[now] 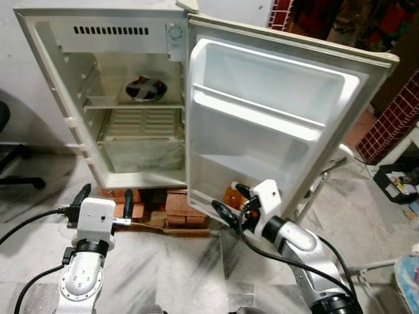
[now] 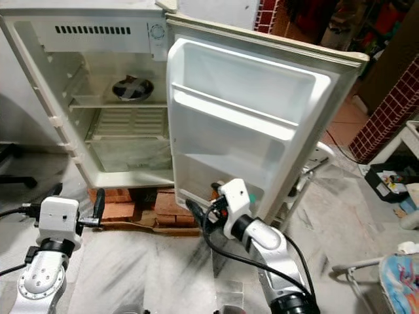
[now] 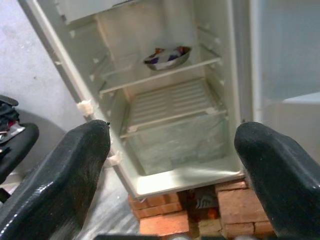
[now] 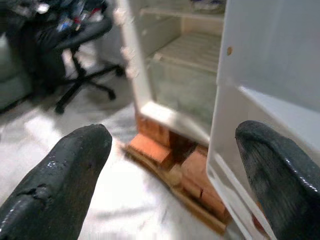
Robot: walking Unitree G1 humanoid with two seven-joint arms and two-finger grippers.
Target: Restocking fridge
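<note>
A small white fridge (image 1: 72,124) stands with its door (image 1: 275,124) swung wide. A dark bowl (image 1: 145,89) sits on the upper shelf inside, and the wire shelf and the crisper below it are bare. My right gripper (image 1: 233,201) is open at the door's bottom rack, its fingers either side of the rack's edge, near a small orange item (image 1: 232,195) resting there. In the right wrist view the door's edge (image 4: 225,100) runs between the open fingers. My left gripper (image 1: 107,191) is open and empty, low in front of the fridge's base; its wrist view looks at the bowl (image 3: 167,56).
The fridge rests on red bricks (image 1: 183,206) on a marble floor. A black office chair (image 1: 10,157) stands at the left. At the right are a red-tiled wall (image 1: 393,124), a black box (image 1: 399,183) and a white frame leg (image 1: 327,173) behind the door.
</note>
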